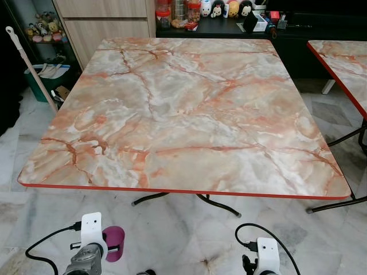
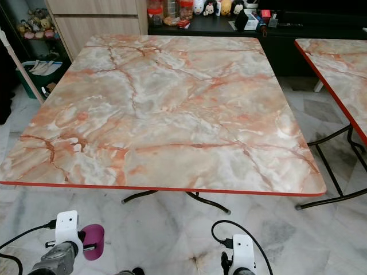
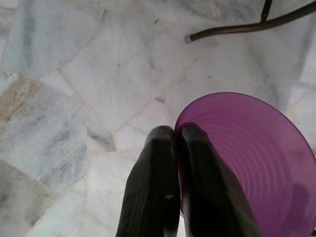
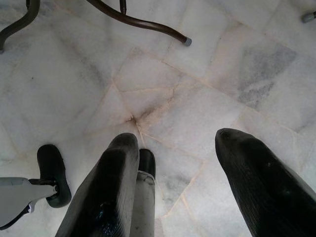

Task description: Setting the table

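Left gripper (image 3: 175,136) is pinching the purple cup (image 3: 256,163) by its rim, jaws pressed together, probably carrying it to the bare tabletop (image 1: 183,109). Right gripper (image 4: 180,143) is hanging low with jaws spread, holding nothing.

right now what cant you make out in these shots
- Purple cup: its base and lower wall are cut off by the left wrist view's edge and hidden behind the left pincer, shut on its rim.
- Shelf jars and plush toys: too small and cropped by the left eye view's top edge.
- Second table: cut off at the right edge.

Broad marble table (image 1: 189,114) top bare, second table (image 1: 344,63) just right, cluttered counter (image 1: 229,20) behind far edge
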Robot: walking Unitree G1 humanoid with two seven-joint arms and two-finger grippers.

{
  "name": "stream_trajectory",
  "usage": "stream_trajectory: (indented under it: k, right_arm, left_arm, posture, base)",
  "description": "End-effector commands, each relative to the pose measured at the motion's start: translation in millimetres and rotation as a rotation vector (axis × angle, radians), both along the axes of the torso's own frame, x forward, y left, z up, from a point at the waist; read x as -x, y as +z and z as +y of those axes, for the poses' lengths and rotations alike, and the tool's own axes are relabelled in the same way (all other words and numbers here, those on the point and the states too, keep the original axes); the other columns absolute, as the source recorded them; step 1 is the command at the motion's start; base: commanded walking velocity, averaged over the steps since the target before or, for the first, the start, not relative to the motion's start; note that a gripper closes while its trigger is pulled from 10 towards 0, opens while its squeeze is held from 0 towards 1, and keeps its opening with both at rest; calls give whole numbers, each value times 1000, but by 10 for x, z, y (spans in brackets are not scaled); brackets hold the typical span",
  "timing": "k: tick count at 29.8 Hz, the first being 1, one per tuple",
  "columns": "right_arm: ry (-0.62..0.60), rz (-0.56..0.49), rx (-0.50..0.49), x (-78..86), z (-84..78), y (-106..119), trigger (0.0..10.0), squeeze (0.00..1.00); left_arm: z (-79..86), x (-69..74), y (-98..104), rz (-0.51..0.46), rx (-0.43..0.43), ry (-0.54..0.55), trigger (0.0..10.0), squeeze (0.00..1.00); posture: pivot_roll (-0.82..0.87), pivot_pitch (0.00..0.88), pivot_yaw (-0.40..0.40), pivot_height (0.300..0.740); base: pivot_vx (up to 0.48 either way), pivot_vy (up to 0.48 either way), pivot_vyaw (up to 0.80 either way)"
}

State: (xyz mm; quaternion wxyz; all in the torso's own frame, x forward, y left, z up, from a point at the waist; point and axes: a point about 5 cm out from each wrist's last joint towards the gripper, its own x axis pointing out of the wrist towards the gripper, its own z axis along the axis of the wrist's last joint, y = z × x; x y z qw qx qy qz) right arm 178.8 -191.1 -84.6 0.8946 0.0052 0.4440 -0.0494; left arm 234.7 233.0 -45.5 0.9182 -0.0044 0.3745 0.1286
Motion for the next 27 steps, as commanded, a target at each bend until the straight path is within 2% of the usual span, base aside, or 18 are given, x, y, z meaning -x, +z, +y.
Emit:
stream_trajectory:
  k: [1,7,10,18,27]
  right_arm:
    - [-19,13,-3,50,-13,-21,10000,0]
    - [-22,21,-4,68,-19,-30,10000,0]
    - [-28,18,-8,51,-25,-22,10000,0]
    - [-40,13,-9,27,-31,-11,10000,0]
    - [-43,14,-19,29,-20,-14,10000,0]
  left_arm:
    - [24,69,-41,33,-26,-20,10000,0]
    - [96,107,-46,47,-54,5,10000,0]
    - [96,116,-52,62,-80,-32,10000,0]
    - [127,129,-50,77,-120,-46,10000,0]
    - [131,133,-53,90,-144,-60,10000,0]
  posture:
    - [14,103,-6,740]
    - [21,91,-6,740]
    - [26,82,-6,740]
    - [32,70,-3,740]
    - [36,64,-4,740]
  base:
    - [0,0,0]
    - [0,-186,0]
    - [0,-277,0]
    - [0,-294,0]
    - [0,-450,0]
